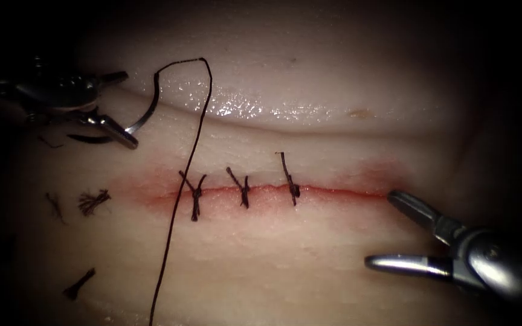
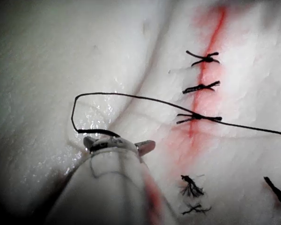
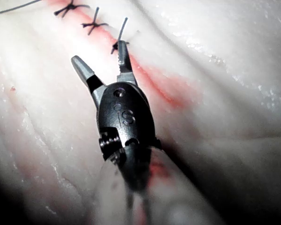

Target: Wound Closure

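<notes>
**Left hand holds the needle clear of the tissue; right hand empty beside the cut**

Endoscope view: the left hand (image 1: 113,105) sits at about ten o'clock, above and left of the cut (image 1: 273,190). Its jaws look parted, yet the lower one carries the needle (image 1: 144,115) near the middle of the curve; whether it is truly pinched I cannot tell. The needle arcs upward, free of the tissue (image 1: 309,78). The thread (image 1: 183,181) runs from the needle's top end, loops over, then drops across the cut's left part toward six o'clock. Three stitches (image 1: 244,190) cross the cut. Cut ends of thread (image 1: 93,202) lie at about eight o'clock. The right hand (image 1: 388,229), at four o'clock, is spread and holds nothing, one tip just beside the cut's right end.

Left wrist view: the left hand (image 2: 119,143) lies over pale tissue with the thread (image 2: 131,96) looping out from it toward the stitches (image 2: 200,87).

Right wrist view: the right hand (image 3: 100,58) is spread wide and empty, one tip beside the nearest stitch (image 3: 116,46).
</notes>
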Controlling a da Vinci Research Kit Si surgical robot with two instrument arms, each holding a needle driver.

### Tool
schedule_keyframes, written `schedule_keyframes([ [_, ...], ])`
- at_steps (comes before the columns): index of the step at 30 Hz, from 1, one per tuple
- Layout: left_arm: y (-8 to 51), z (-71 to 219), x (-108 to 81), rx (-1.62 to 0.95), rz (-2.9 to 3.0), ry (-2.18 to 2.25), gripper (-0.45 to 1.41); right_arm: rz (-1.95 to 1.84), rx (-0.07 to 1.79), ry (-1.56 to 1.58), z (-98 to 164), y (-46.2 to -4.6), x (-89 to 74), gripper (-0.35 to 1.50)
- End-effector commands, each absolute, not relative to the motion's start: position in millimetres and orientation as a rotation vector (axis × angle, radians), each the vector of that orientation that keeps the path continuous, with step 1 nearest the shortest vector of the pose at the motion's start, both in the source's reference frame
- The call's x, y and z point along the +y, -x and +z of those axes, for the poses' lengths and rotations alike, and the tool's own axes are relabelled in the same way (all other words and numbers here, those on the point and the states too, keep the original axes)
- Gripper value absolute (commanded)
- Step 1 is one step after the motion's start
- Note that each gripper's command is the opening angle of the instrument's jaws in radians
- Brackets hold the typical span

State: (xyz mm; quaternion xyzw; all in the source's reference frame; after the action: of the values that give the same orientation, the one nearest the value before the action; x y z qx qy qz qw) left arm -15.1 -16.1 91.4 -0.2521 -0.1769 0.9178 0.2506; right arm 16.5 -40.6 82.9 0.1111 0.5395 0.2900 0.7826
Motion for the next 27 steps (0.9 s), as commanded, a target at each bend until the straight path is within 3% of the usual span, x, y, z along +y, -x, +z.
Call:
schedule_keyframes([
  [1, 15.7, 92.4, -16.5, -0.496, 2.495, 0.683, 1.04, 0.619, 1.16, -0.244, 83.5, -17.2, -41.0, 1.33],
  [6, 15.4, 93.2, -17.8, -0.57, 2.508, 0.639, 0.98, 0.611, 1.151, -0.248, 83.6, -17.1, -41.1, 1.28],
  [10, 15.0, 93.2, -18.7, -0.592, 2.528, 0.604, 0.71, 0.606, 1.147, -0.249, 83.7, -17.1, -41.3, 1.26],
  [12, 15.0, 93.2, -18.6, -0.593, 2.529, 0.605, 0.47, 0.605, 1.147, -0.248, 83.7, -17.1, -41.5, 1.26],
  [14, 14.9, 93.2, -18.5, -0.594, 2.529, 0.605, 0.04, 0.605, 1.148, -0.247, 83.7, -17.1, -41.6, 1.25],
  [17, 14.9, 93.2, -18.2, -0.589, 2.53, 0.602, -0.45, 0.604, 1.148, -0.249, 83.6, -17.0, -41.6, 1.13],
  [21, 15.2, 92.6, -17.3, -0.552, 2.515, 0.596, -0.45, 0.63, 1.175, -0.251, 83.1, -16.3, -41.4, 0.91],
  [27, 17.1, 88.9, -16.4, -0.419, 2.509, 0.687, -0.45, 0.708, 1.25, -0.247, 81.3, -15.4, -40.8, 0.89],
])
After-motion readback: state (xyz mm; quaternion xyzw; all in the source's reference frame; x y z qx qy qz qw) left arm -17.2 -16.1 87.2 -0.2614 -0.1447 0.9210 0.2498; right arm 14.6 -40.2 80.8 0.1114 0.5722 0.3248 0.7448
